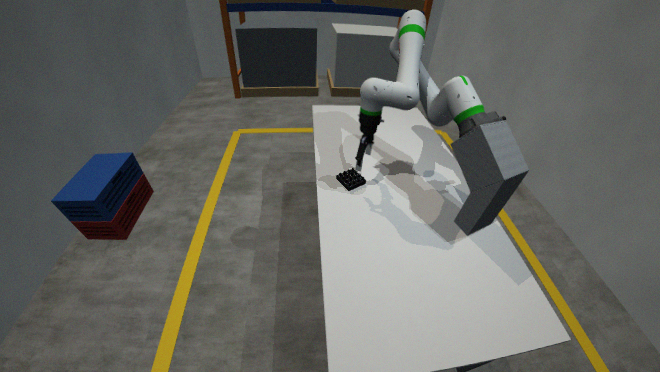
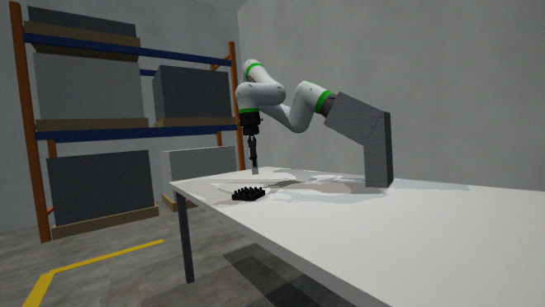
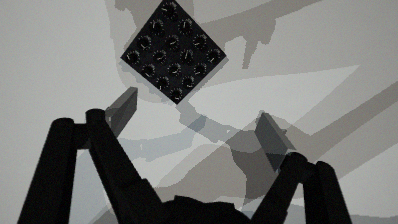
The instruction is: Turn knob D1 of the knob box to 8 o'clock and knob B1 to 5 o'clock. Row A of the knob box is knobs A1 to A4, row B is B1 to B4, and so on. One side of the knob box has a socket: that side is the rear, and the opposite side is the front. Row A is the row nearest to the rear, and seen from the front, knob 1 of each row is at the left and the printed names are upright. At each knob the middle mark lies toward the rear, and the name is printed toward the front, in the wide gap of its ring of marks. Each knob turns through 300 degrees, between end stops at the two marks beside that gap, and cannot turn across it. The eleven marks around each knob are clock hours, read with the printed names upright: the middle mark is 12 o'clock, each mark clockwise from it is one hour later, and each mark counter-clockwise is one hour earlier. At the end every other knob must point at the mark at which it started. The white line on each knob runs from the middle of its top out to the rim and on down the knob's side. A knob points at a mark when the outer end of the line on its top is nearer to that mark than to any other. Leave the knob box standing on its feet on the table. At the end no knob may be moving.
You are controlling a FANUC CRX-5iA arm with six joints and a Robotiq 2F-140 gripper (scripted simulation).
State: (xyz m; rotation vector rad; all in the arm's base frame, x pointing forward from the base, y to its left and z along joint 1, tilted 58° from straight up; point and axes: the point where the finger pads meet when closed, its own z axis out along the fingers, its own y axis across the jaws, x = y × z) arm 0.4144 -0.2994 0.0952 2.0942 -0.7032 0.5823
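Note:
The black knob box (image 1: 351,179) (image 2: 248,195) (image 3: 173,52) sits on the table, knobs up. In the wrist view it appears turned like a diamond, its top corner at the frame's upper edge. Its knobs show small white lines and rings of marks. The printed names are too small to read, so I cannot tell which knobs are D1 and B1. The socket is not visible. My gripper (image 1: 364,159) (image 2: 254,167) (image 3: 199,111) is wide open and empty. It points down above the table, beside the box, and the box is not between its fingers.
The white table (image 1: 400,300) (image 2: 433,231) carries the grey arm stand (image 1: 492,165) (image 2: 372,144), well to the side of the box. The box is near one long table edge. Shelving (image 2: 29,124) stands beyond the table. Blue and red crates (image 1: 105,195) are on the floor.

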